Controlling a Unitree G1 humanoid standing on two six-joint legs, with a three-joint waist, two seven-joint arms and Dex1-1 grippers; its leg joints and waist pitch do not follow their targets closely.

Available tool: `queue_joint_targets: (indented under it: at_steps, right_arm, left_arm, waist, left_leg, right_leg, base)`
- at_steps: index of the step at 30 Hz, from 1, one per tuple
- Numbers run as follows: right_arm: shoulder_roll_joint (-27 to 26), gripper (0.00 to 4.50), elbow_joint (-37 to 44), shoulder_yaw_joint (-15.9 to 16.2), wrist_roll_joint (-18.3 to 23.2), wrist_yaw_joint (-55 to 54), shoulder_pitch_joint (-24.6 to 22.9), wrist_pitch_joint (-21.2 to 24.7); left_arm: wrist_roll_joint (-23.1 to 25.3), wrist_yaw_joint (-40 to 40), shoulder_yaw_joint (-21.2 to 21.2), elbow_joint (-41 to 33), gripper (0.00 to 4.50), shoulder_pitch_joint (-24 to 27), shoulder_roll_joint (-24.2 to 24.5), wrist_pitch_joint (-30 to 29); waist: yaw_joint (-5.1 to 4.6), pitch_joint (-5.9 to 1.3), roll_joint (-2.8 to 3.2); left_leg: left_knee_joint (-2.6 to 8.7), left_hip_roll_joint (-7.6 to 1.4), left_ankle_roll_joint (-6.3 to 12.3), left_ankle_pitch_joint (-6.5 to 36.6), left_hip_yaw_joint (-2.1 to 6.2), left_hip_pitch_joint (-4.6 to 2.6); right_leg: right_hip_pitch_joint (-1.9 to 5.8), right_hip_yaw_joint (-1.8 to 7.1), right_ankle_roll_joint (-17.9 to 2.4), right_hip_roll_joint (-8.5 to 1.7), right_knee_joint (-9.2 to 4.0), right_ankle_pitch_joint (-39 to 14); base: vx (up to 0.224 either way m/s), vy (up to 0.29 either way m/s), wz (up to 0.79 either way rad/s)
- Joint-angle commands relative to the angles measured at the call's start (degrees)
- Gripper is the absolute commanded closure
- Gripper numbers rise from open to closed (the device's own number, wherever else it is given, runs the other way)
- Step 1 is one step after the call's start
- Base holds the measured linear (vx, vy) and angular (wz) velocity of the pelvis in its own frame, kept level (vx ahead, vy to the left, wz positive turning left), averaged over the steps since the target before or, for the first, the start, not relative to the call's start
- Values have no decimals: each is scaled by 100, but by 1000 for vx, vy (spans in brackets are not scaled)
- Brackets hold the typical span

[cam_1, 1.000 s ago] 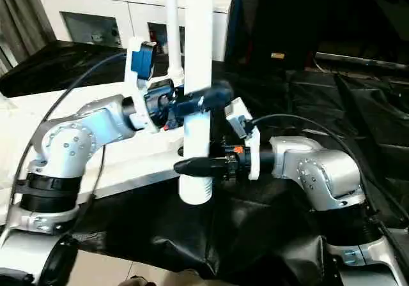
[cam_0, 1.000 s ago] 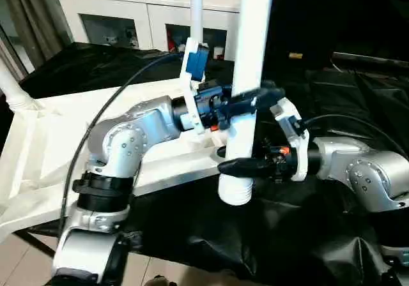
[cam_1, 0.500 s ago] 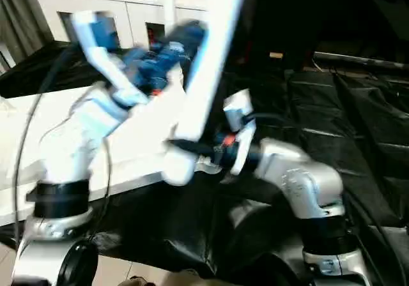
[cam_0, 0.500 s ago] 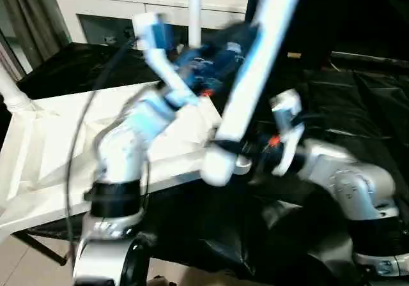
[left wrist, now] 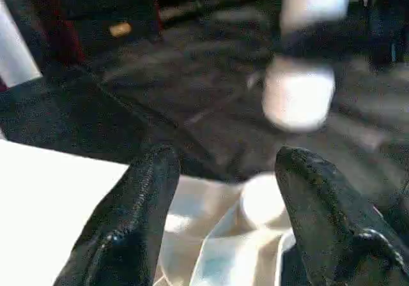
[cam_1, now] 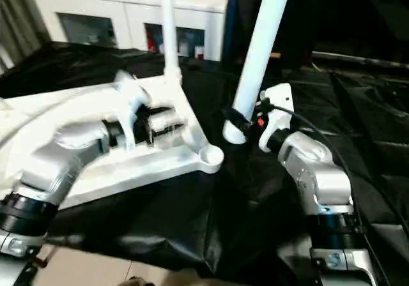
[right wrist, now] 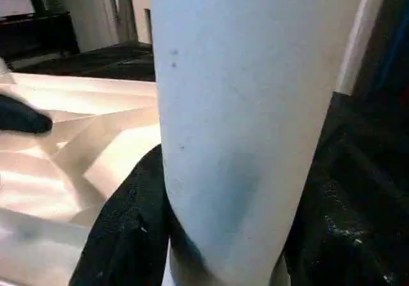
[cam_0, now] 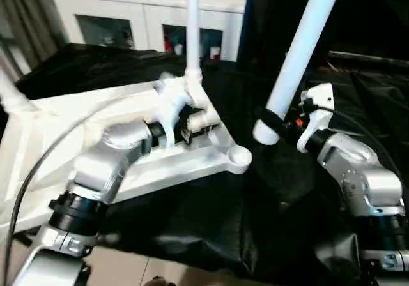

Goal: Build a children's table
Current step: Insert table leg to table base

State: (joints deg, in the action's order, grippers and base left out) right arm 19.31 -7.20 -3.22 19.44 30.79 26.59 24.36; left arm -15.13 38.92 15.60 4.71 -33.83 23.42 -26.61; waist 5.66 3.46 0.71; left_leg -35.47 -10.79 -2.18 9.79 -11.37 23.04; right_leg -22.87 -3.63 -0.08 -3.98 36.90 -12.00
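While right end effector [cam_0: 268, 121] grips leg [cam_0: 295, 56], tabletop [cam_0: 57, 139] corner seems apart.

Open black desk [cam_0: 211, 222] in front of tabletop [cam_0: 51, 139], room to pass. Corner socket [cam_0: 239, 156] uncovered from above. Tilted leg [cam_0: 291, 69] in right claw [cam_0: 268, 121] crosses space beside it. Upright leg [cam_0: 192, 30] blocks far corner. Left claw [left wrist: 223, 196] hovers over tabletop, fingers spread.
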Motion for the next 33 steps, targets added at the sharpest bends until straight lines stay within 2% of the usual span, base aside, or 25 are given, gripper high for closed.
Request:
queue_joint_targets:
  at_steps: [1, 4, 5, 7, 8, 11, 12, 15, 18, 19, 23, 26, 28, 29, 33]
  right_arm:
    - [-13, 259, -72, 17, -108, -77, 28, -165]
    - [-59, 259, -124, 39, -121, -78, 5, -217]
    - [-94, 259, -137, 79, -171, -67, -20, -263]
    - [-114, 259, -139, 105, -205, -53, -32, -290]
    - [-131, 259, -133, 131, -230, -43, -49, -314]
    - [-134, 259, -125, 143, -221, -46, -66, -317]
    - [-137, 259, -125, 149, -219, -45, -74, -314]
    - [-158, 259, -137, 183, -255, -14, -110, -343]
    - [-205, 259, -132, 226, -271, 5, -125, -352]
    - [-214, 259, -139, 237, -270, 13, -120, -352]
    - [-211, 259, -156, 259, -274, 44, -102, -342]
    - [-208, 259, -168, 267, -282, 59, -93, -342]
    - [-203, 259, -184, 275, -294, 78, -90, -345]
    - [-203, 259, -188, 276, -300, 86, -88, -346]
    - [-199, 259, -185, 289, -303, 108, -86, -348]
  left_arm:
    - [301, 286, 373, 190, 163, -9, 145, 105]
    - [268, 385, 404, 442, 163, 33, 74, -28]
    - [395, 441, 467, 742, 163, 54, 43, -14]
    - [534, 472, 546, 939, 163, 59, 65, 43]
    - [610, 545, 637, 1087, 190, 72, 115, 6]
    - [555, 561, 619, 1081, 197, 100, 123, -91]
    - [537, 582, 623, 1062, 197, 109, 136, -148]
    - [643, 696, 728, 1081, 239, 147, 214, -281]
    - [722, 799, 746, 1169, 244, 214, 217, -264]
    - [722, 818, 735, 1174, 276, 224, 211, -255]
    - [678, 907, 699, 1146, 283, 245, 210, -295]
    - [748, 936, 742, 1185, 315, 238, 240, -261]
    - [776, 991, 773, 1230, 321, 228, 253, -253]
    - [786, 1010, 768, 1244, 342, 224, 248, -256]
    - [817, 1047, 759, 1276, 367, 216, 242, -249]
  waist:
    - [-7, -438, -40]
    - [-32, -442, -30]
    - [-46, -442, -13]
    - [-54, -437, -19]
    - [-63, -426, -14]
    - [-55, -422, -5]
    - [-53, -422, -10]
    - [-53, -413, -22]
    - [-47, -407, -21]
    - [-50, -408, -31]
    - [-52, -411, -28]
    - [-53, -409, -20]
    - [-55, -412, -17]
    - [-53, -414, 0]
    - [-57, -414, -6]
  left_leg:
    - [439, -232, -231, 846, 156, -165]
    - [418, -217, -146, 735, 137, -155]
    - [414, -217, -125, 747, 135, -155]
    - [422, -223, -127, 858, 141, -163]
    - [426, -223, -134, 947, 140, -169]
    - [442, -249, -172, 1065, 150, -196]
    - [445, -252, -179, 1066, 149, -192]
    - [451, -252, -170, 1119, 145, -200]
    - [458, -251, -175, 1148, 152, -190]
    - [460, -250, -170, 1138, 152, -185]
    - [457, -251, -153, 1096, 152, -185]
    - [459, -254, -150, 1119, 154, -188]
    - [457, -251, -143, 1097, 153, -188]
    - [459, -252, -147, 1094, 156, -190]
    - [458, -250, -149, 1108, 154, -184]
  right_leg:
    - [245, 300, -865, -415, -463, -646]
    - [254, 298, -1040, -415, -434, -459]
    - [255, 296, -1082, -411, -436, -442]
    - [260, 296, -1084, -419, -455, -578]
    - [249, 299, -1072, -418, -473, -694]
    - [237, 302, -1083, -434, -483, -857]
    - [240, 301, -1105, -434, -474, -846]
    - [225, 302, -1107, -428, -484, -916]
    - [232, 304, -1086, -443, -494, -1010]
    - [236, 305, -1082, -446, -496, -1012]
    - [229, 306, -1071, -445, -491, -1013]
    - [225, 307, -1075, -444, -497, -1017]
    - [224, 306, -1072, -439, -493, -964]
    - [223, 307, -1083, -440, -485, -931]
    - [232, 306, -1119, -445, -485, -887]
  base:
    - [0, 0, 0]
    - [0, 0, 0]
    - [0, 0, 0]
    - [0, 0, 0]
    - [0, 0, 0]
    - [0, 0, 0]
    - [0, 0, 0]
    - [0, 0, 0]
    - [0, 0, 0]
    - [0, 0, 0]
    - [0, 0, 0]
    - [0, 0, 0]
    - [0, 0, 0]
    - [0, 0, 0]
    - [0, 0, 0]
